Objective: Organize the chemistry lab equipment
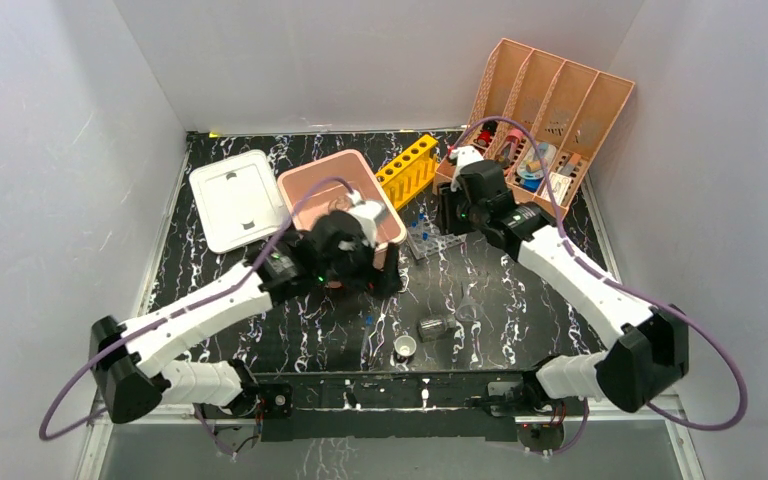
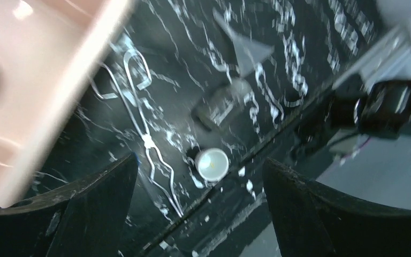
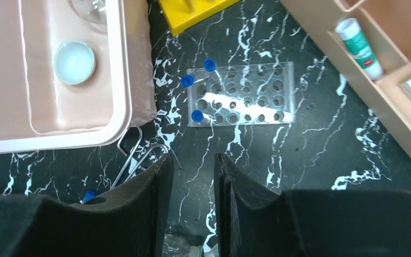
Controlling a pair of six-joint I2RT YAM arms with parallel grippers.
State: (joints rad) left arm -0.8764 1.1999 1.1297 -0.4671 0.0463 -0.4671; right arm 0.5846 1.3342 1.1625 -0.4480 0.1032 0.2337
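Beside the large pink plastic tub [image 3: 123, 80], the left gripper [image 2: 200, 166] hangs with jaws spread wide and nothing between them, probably set to fit one of the loose pieces below. Thin metal wire tongs [image 2: 149, 140] lie just off the tub's wall. Nearer the front edge are a little white round dish [image 2: 212, 164] and a small clear glass beaker [image 2: 219, 104] on its side. A second white dish [image 3: 74, 62] sits inside the tub, suggesting it serves as the collecting bin. The right gripper [image 3: 194, 160] hovers near a clear plastic tube rack [image 3: 246, 93], fingers slightly parted and empty.
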